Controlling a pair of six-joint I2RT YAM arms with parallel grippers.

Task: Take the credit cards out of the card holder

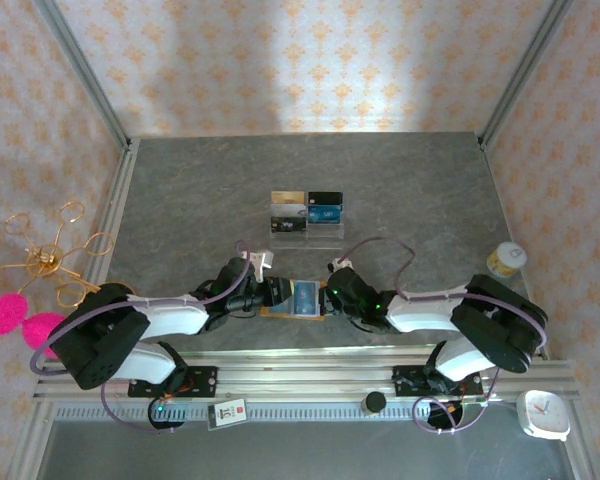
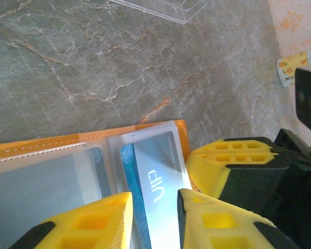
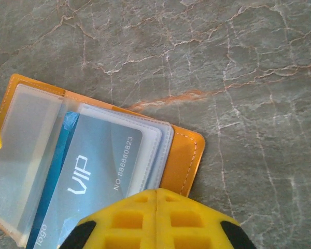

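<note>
**Card holder [image 1: 292,297] lying open between both grippers**

From the top view, the card holder is lying flat on the grey table [image 1: 180,190] near its front edge. The left gripper [image 1: 263,292] is reaching it from the left and the right gripper [image 1: 330,291] from the right. Well behind them, a clear display stand [image 1: 307,232] is carrying several credit cards [image 1: 307,205].

In the left wrist view, the left gripper [image 2: 155,199] is hovering over the holder with its yellow fingers [image 2: 98,218] standing apart. A grey VIP card [image 2: 158,171] is showing in the gap, lying among the holder's clear sleeves. A blue card [image 2: 127,166] is peeking out along its left side. Whether the fingers are touching the grey card I cannot tell. The right gripper's yellow tip is sitting at the holder's right edge.

In the right wrist view, the right gripper [image 3: 155,194] is pressing its fingers together, tip to tip, over the holder's near edge [image 3: 185,161]. The grey VIP card [image 3: 93,171] and the blue card [image 3: 56,174] are lying in the sleeves just beside it.
</note>
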